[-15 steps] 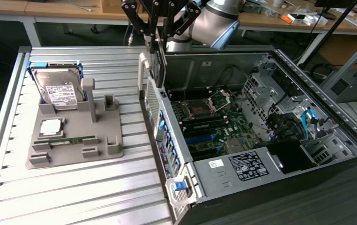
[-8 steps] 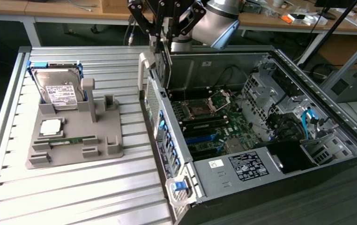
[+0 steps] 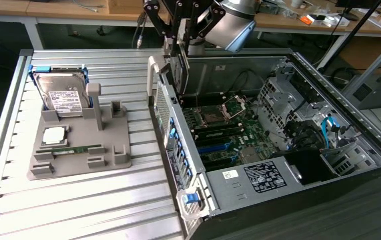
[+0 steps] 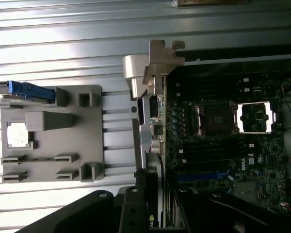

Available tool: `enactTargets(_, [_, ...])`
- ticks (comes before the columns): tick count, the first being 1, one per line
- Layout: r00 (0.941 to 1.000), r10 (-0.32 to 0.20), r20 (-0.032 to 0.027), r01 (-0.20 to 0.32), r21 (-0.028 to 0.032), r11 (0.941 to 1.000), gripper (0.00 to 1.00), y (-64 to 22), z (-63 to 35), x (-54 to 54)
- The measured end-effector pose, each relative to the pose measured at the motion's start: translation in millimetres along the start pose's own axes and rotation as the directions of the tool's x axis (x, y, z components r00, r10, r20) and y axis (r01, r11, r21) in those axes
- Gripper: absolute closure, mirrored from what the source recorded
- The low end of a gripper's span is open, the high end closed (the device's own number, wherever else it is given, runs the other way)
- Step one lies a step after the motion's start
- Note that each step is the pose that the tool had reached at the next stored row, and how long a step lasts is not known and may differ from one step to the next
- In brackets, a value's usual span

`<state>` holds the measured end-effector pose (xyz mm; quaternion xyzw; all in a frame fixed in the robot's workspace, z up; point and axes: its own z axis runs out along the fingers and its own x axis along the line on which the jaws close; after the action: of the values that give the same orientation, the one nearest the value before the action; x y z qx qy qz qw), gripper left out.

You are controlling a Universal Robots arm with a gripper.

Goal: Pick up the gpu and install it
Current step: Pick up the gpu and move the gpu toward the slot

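While the gripper (image 3: 182, 42) hangs over the rear of the case (image 3: 230, 75), clamped on the gpu (image 3: 181, 70) — card edge-down above the board (image 3: 224, 135), not yet in a slot — the worry is alignment: a descent slightly off could catch the bracket on the rear wall, or tilt the card in the grip so it misses the slot.
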<state>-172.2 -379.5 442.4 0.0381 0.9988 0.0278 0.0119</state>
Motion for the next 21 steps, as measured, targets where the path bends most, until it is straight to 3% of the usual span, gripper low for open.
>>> enactTargets(21, [1.0, 0.0, 0.0, 0.0, -0.0001, 1.0, 0.73, 2.0, 1.3, -26.9])
